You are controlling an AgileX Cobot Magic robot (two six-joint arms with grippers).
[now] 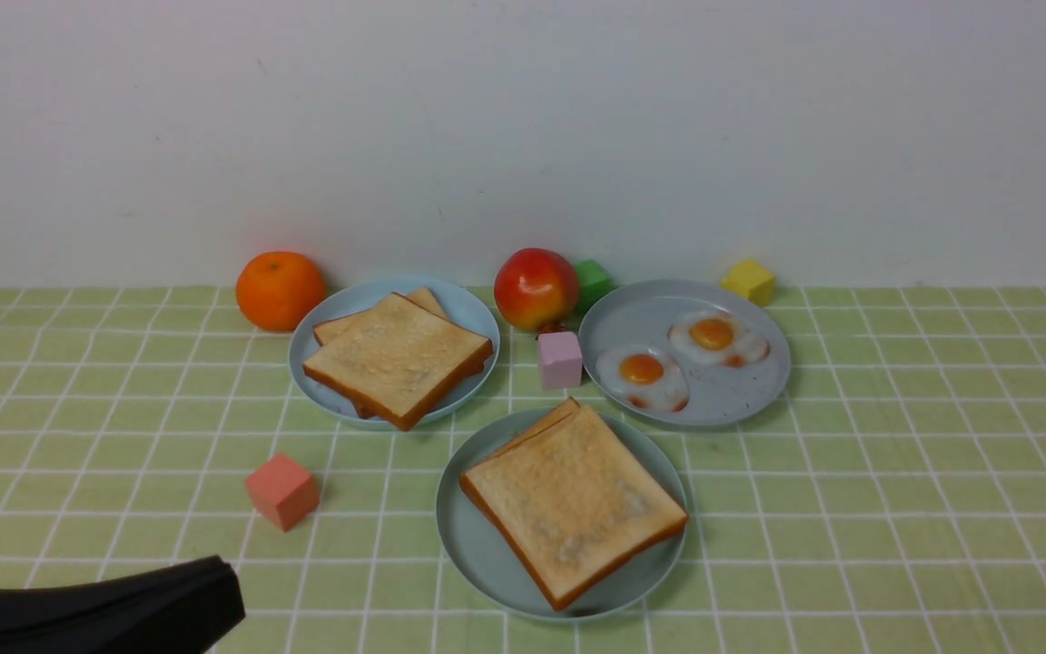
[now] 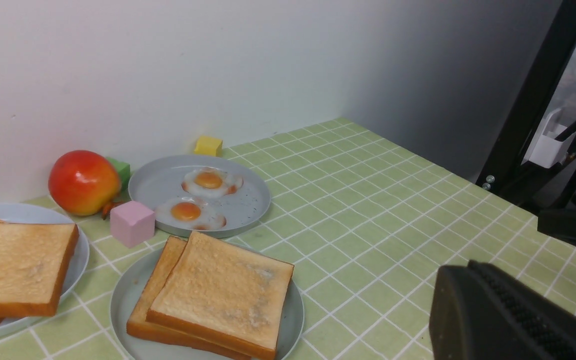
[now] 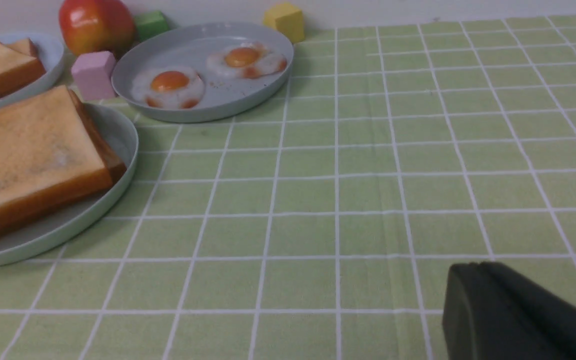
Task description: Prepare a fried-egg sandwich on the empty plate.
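The fried-egg sandwich (image 1: 573, 504) sits on the pale teal plate (image 1: 478, 545) at the near middle of the worktop (image 1: 895, 472), top slice skewed a little over the lower one so a strip of bottom crust shows along its far-left edge. No egg shows between the slices from any view, so I cannot confirm the filling by sight; the greyer speckled plate (image 1: 659, 313) behind and to the right holds two eggs (image 1: 643, 374), and the light blue plate (image 1: 464, 309) to the left carries spare toast (image 1: 399, 357). The left pincer (image 1: 214, 604) is closed and empty, high over the near left corner, well apart from the plates. The right pincer (image 3: 473, 300), seen only in its own wrist view, is likewise shut with nothing in it, over bare cloth to the right of the sandwich. By my judgement the build looks finished and the step in hand is retreat. To do it well, both arms should pull back along clear cloth, the left avoiding the salmon cube (image 1: 281, 491), and neither passing over the teal rim, since a nudge could slide the loose top slice.
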